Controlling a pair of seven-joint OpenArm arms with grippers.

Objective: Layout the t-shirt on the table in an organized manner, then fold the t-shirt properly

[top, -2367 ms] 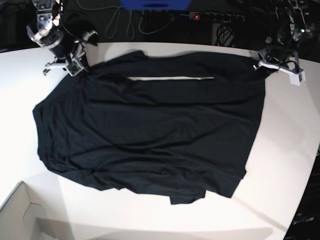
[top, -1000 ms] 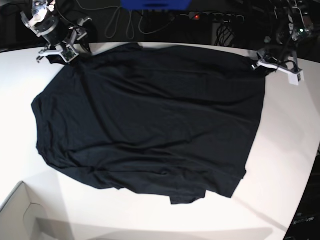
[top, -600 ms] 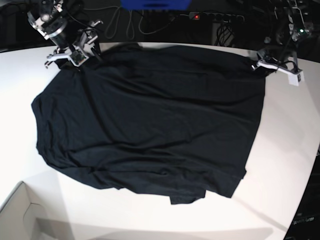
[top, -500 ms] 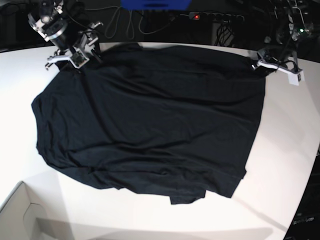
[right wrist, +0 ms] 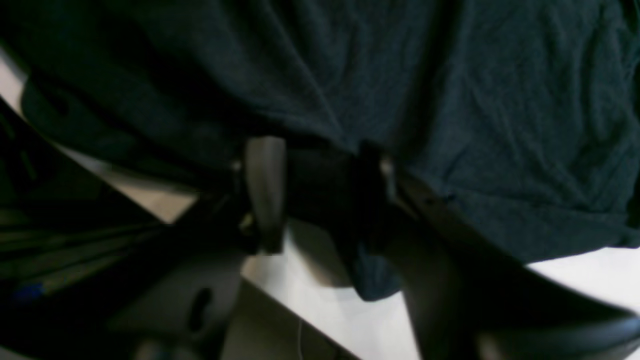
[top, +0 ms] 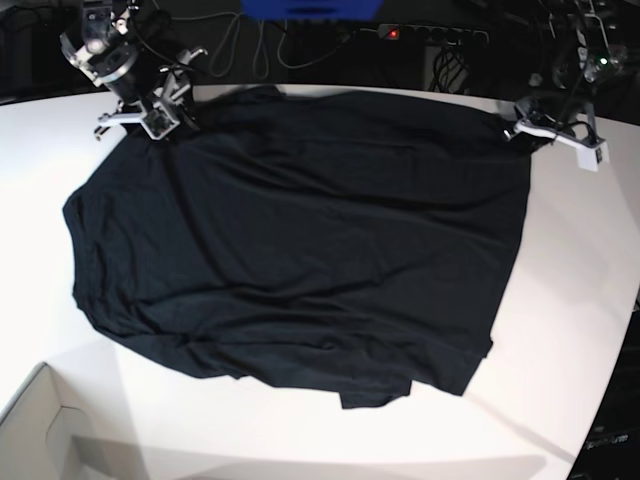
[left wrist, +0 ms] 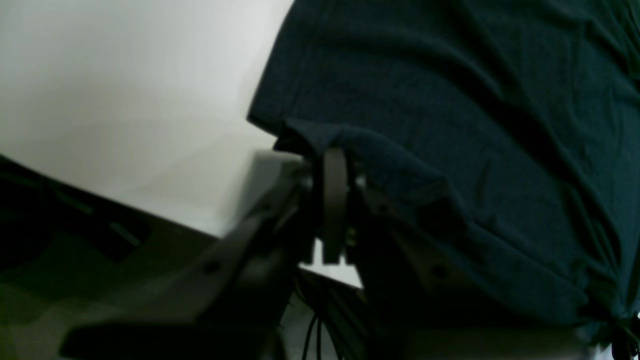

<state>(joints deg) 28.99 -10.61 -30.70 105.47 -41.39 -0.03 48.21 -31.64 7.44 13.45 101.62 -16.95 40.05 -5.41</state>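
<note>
The t-shirt [top: 300,235] lies spread nearly flat across the middle of the table [top: 580,290], black and softly wrinkled, its lower hem bunched into small folds toward the near side. Its far edge runs close along the table's back rim.

At the far corner on the base view's right, the left gripper [top: 530,130] has its fingers [left wrist: 334,200] pressed tight together on the shirt's corner; in the left wrist view the cloth drapes over and around them. At the opposite far corner, the right gripper [top: 150,110] sits at the shirt's edge. Its fingers [right wrist: 265,190] stand partly apart with dark cloth lying between and over them, but I cannot tell whether they actually have hold of it.

The table is white, matte and smooth, with a curved edge. Wide bare stretches lie along the right side and the near side of the shirt. A pale cardboard box [top: 40,430] corner pokes in at the near left. Behind the table the room is dark, with cables [top: 240,45] and a power strip [top: 430,35] showing a red light.
</note>
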